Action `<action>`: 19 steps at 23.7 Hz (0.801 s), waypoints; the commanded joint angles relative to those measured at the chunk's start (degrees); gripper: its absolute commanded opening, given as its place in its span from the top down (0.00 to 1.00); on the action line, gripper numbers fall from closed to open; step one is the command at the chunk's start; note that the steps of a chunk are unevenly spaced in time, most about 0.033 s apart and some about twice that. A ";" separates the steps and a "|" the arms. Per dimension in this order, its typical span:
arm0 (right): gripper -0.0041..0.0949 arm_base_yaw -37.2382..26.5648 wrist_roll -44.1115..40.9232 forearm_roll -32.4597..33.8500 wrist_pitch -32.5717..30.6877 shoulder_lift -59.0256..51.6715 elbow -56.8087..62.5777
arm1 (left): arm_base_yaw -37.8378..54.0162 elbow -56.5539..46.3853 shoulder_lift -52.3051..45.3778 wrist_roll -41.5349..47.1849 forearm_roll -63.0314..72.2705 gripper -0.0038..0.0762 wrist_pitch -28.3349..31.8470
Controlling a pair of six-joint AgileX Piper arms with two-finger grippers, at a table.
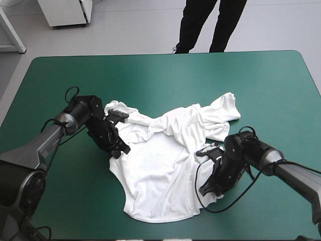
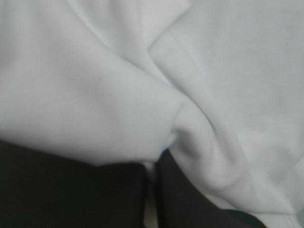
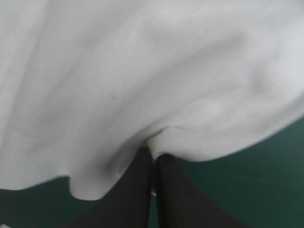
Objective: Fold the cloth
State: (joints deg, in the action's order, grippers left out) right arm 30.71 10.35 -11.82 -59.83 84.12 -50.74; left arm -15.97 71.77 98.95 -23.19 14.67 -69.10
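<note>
The left hand (image 2: 152,166), all but closed, pinches a fold of the creased white T-shirt (image 2: 85,95).

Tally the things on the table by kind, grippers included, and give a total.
T-shirt: 1
Grippers: 2, the left gripper and the right gripper, each shut on the T-shirt
Total: 3

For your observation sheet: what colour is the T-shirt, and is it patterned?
Plain white, no visible pattern; the T-shirt shows best in the high view.
</note>
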 commanded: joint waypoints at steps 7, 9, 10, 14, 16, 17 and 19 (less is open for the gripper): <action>0.98 -0.30 -9.15 19.32 -9.93 -15.88 -38.65 | -0.57 10.43 -30.19 3.62 3.32 0.96 -4.69; 0.98 -0.30 -9.04 19.56 -9.93 -18.61 -44.67 | -0.57 17.10 -36.08 3.00 4.71 0.96 -4.69; 0.98 -0.30 -8.79 19.56 -9.93 -19.34 -46.15 | -0.57 19.44 -37.32 3.00 4.71 0.96 -4.58; 0.97 -0.30 -8.50 19.56 -9.93 -23.19 -52.89 | -0.57 31.88 -41.39 3.10 5.38 0.96 -4.50; 0.97 -0.30 -7.87 19.56 -9.93 -24.84 -55.71 | -0.57 37.24 -41.96 3.10 6.65 0.96 -4.64; 0.97 -0.30 -7.87 19.56 -9.93 -25.68 -57.66 | -0.57 40.34 -42.00 3.10 7.81 0.96 -4.64; 0.97 -0.30 -7.73 19.19 -9.93 -27.12 -60.13 | -0.57 43.92 -42.05 3.21 9.98 0.96 -4.64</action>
State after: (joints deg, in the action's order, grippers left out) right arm 30.65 1.86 6.74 -71.60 59.54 -106.07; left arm -16.28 108.94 57.28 -20.15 20.12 -72.27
